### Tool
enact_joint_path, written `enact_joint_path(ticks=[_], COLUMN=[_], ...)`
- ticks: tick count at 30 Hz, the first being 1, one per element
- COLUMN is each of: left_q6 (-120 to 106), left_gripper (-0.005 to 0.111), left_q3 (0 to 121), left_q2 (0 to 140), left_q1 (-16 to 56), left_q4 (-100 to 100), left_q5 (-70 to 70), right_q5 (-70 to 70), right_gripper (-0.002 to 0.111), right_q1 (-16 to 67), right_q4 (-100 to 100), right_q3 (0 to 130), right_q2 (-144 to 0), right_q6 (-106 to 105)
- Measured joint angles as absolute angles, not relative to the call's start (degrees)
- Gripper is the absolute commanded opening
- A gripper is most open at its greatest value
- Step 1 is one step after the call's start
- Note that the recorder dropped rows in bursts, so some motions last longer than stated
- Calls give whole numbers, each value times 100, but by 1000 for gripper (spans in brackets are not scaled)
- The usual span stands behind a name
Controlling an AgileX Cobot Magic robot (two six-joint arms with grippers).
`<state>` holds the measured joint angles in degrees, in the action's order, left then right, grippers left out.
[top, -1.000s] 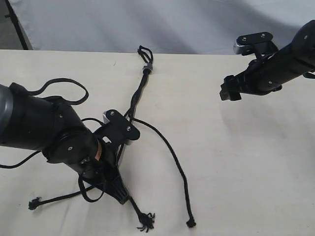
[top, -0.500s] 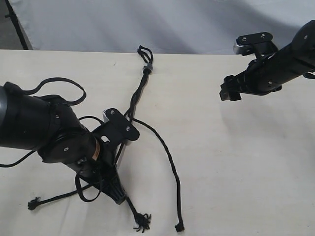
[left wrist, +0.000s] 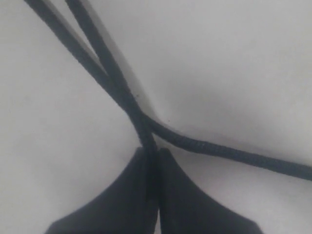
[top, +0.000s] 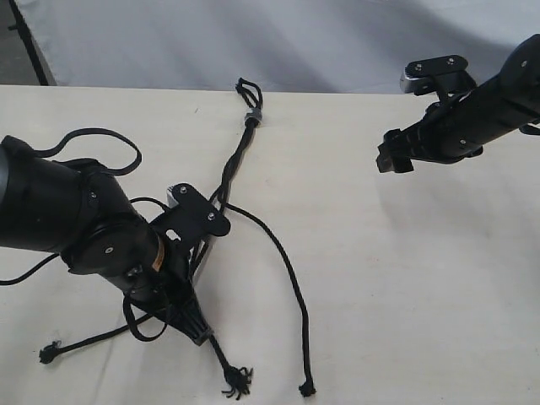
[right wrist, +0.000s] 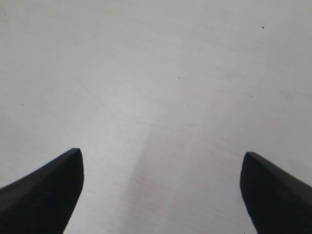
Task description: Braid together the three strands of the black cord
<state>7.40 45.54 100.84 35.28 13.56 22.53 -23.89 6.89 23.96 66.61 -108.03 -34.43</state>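
thin black cord (top: pixel 240 150), 3 strands (top: pixel 294 287) splayed, L jaws clamp one, R jaws apart

Exterior high, angled onto table (top: pixel 405 295) – wrist views close (same surface)

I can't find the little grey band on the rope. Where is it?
In the exterior view, the grey band sits near the far edge of the table, left of the middle, beside the short loop at the end of the black cord.
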Motion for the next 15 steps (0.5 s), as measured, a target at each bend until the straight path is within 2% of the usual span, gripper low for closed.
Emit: enact_joint_path(ticks=[5,8,10,15], left_q6=[957,1006,1006,1040], left_gripper=[36,47,50,50], left_q3=[4554,4554,4554,4542], left_q2=[10084,10084,10084,9897], left_q1=[3528,3528,3528,3528], left_q4=[1369,1369,1369,1369], left_q5=[2312,2312,2299,2323], right_q5=[-2389,-2389,-2389,-2389], right_gripper=[82,82,82,82], right_q1=[689,689,689,689], right_q4=[2396,2408,2408,2408], right_q3=[6661,6661,6661,6661], right_q2=[-10803,-10803,-10803,-10803], right_q6=[-3443,-3443,-3443,-3443])
